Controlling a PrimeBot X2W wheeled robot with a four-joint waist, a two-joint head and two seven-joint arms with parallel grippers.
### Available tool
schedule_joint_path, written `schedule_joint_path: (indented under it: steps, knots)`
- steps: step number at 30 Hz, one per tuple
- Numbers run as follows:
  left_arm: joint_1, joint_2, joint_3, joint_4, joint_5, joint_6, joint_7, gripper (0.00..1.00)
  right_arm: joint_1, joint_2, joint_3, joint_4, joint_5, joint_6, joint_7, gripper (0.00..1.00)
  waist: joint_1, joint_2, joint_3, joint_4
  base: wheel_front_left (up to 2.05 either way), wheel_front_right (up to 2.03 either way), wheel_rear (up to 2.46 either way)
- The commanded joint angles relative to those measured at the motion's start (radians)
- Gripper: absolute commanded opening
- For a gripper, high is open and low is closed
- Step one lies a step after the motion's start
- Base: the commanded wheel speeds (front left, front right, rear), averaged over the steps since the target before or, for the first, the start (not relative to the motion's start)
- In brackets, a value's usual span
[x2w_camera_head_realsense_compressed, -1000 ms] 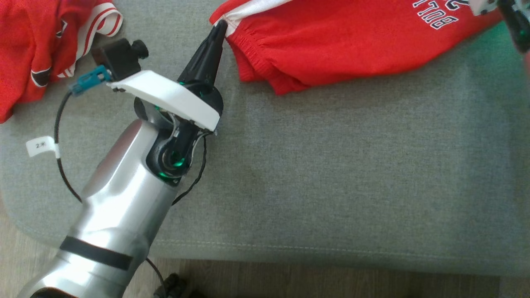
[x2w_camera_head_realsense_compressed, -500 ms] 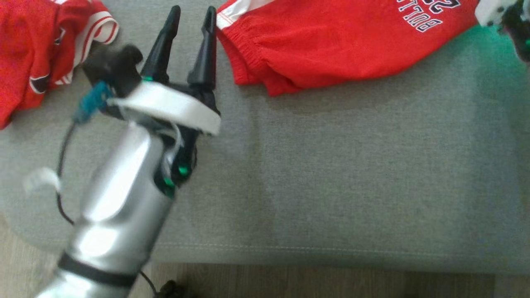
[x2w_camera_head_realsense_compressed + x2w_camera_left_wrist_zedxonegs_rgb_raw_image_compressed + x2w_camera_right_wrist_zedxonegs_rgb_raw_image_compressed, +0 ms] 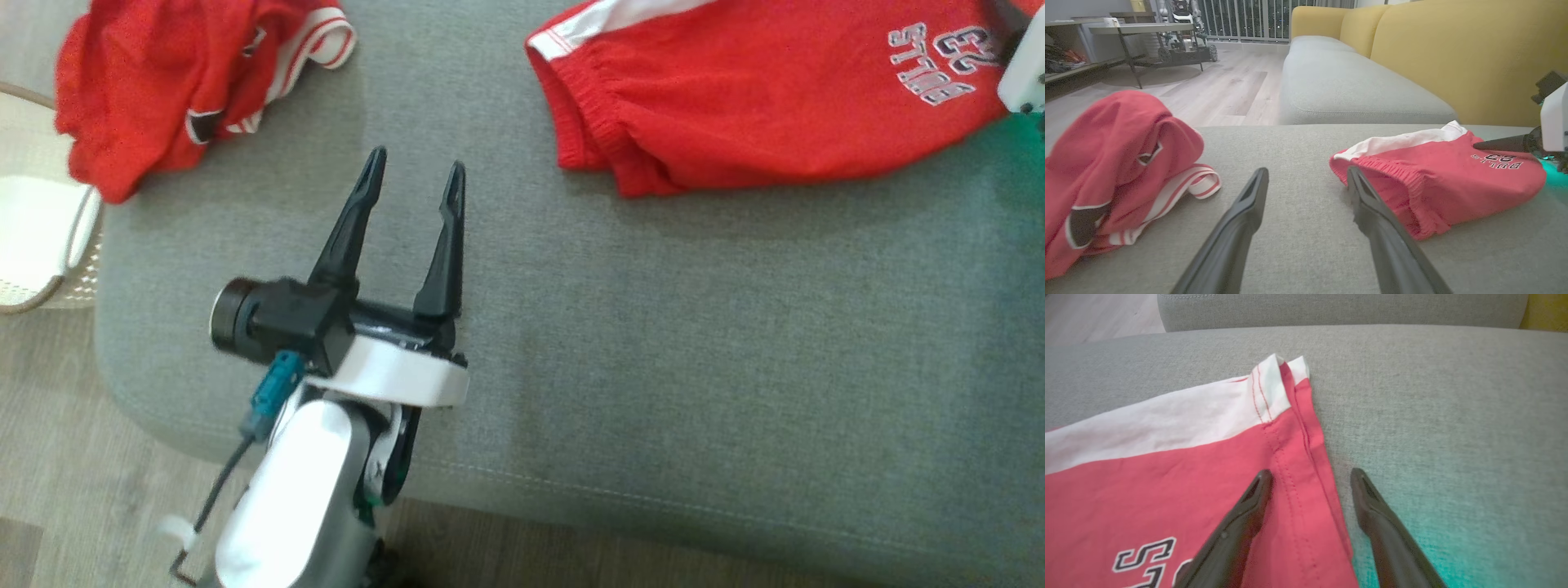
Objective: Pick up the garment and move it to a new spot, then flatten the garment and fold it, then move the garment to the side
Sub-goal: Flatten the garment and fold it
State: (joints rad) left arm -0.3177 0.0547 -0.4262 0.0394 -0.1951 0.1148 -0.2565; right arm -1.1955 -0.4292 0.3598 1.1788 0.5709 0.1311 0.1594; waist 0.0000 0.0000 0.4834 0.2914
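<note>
You have two red-and-white fabric garments, flat shorts (image 3: 775,98) and crumpled jersey (image 3: 139,90); two dark long-fingered grippers, left gripper (image 3: 417,159) and right gripper (image 3: 1311,471); one grey upholstered cushion (image 3: 694,367).

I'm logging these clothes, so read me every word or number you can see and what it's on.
"BULLS": on the red shorts, upside down in the head view.
"23": next to it on the shorts, slightly blurred.
Crumpled red garment: no readable text.
White cable tag: too blurred to read.
</note>
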Motion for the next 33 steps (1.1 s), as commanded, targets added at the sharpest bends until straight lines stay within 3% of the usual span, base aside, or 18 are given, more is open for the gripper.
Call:
schedule_joint_path:
  steps: [1, 2, 10, 15, 19, 25, 28, 33]
  knots:
    - [0.008, 0.006, 0.040, -0.034, 0.019, 0.005, -0.005, 1.00, 0.030, 0.025, 0.013, 0.006, -0.004, 0.000, 0.020, 0.22, 0.0000, 0.0000, -0.014, 0.010, 0.00, 0.00, 0.00]
    - [0.018, 0.005, 0.042, -0.033, 0.029, 0.006, -0.005, 1.00, 0.036, 0.037, 0.017, 0.010, 0.002, 0.000, 0.034, 0.00, 0.0000, 0.0000, -0.018, 0.010, 0.00, 0.00, 0.00]
    - [0.097, -0.001, 0.062, -0.032, 0.075, 0.022, -0.005, 1.00, 0.073, 0.036, 0.055, -0.042, 0.031, 0.000, 0.006, 0.00, 0.0000, 0.0000, -0.066, -0.043, 0.00, 0.00, 0.00]
    - [0.134, -0.002, 0.076, -0.032, 0.083, 0.021, -0.005, 1.00, 0.088, -0.021, 0.078, -0.058, 0.028, 0.000, -0.024, 0.00, 0.0000, 0.0000, -0.109, -0.094, 0.00, 0.00, 0.00]
    - [0.156, -0.002, 0.086, -0.033, 0.090, 0.016, -0.005, 1.00, 0.082, -0.086, 0.127, -0.063, -0.039, 0.000, -0.056, 0.00, 0.0000, 0.0000, -0.144, -0.127, 0.00, 0.00, 0.00]
    - [0.165, -0.003, 0.088, -0.034, 0.096, 0.002, -0.005, 1.00, 0.068, -0.128, 0.156, -0.057, -0.085, 0.000, -0.067, 0.00, 0.0000, 0.0000, -0.170, -0.150, 0.00, 0.00, 0.00]
    - [0.167, -0.003, 0.086, -0.027, 0.097, -0.006, -0.005, 1.00, 0.062, -0.123, 0.164, -0.058, -0.098, 0.000, -0.076, 0.00, 0.0000, 0.0000, -0.182, -0.155, 0.00, 0.00, 0.00]
    - [0.178, -0.004, 0.079, -0.015, 0.092, -0.014, -0.005, 1.00, 0.041, -0.061, 0.194, -0.096, -0.121, 0.000, -0.080, 0.00, 0.0000, 0.0000, -0.209, -0.165, 0.00, 0.00, 0.00]
